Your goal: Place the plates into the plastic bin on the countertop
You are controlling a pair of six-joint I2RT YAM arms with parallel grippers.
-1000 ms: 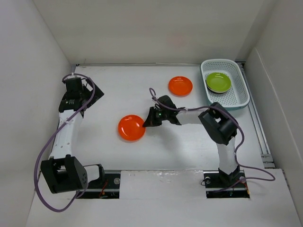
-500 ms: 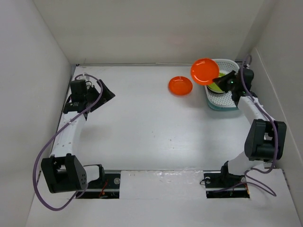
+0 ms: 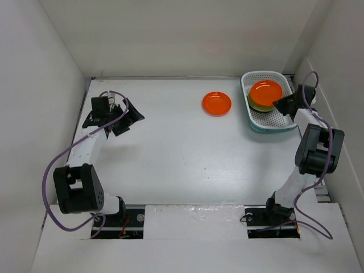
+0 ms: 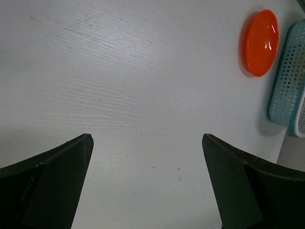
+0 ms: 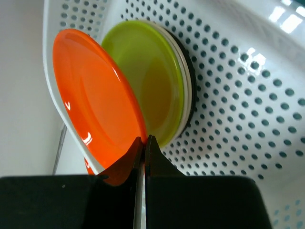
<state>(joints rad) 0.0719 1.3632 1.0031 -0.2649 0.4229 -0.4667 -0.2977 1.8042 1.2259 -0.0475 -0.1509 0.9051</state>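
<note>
My right gripper point(image 3: 280, 104) point(image 5: 144, 139) is shut on the rim of an orange plate point(image 3: 266, 91) point(image 5: 95, 105). It holds the plate tilted inside the plastic bin point(image 3: 284, 119) point(image 5: 248, 71), just over a stack topped by the lime green plate point(image 5: 155, 81). Cream and black rims show under the green one. A second orange plate point(image 3: 216, 103) point(image 4: 259, 43) lies on the white countertop point(image 3: 187, 148), left of the bin. My left gripper point(image 3: 129, 121) point(image 4: 147, 140) is open and empty over bare countertop at the left.
White walls bound the countertop on the left, back and right. The bin point(image 4: 289, 81) stands in the back right corner, close to the right wall. Both arm bases sit at the near edge.
My right gripper carried the orange plate from the middle of the countertop to the bin and lowered it over the stack. My left gripper shifted a little right and nearer.
</note>
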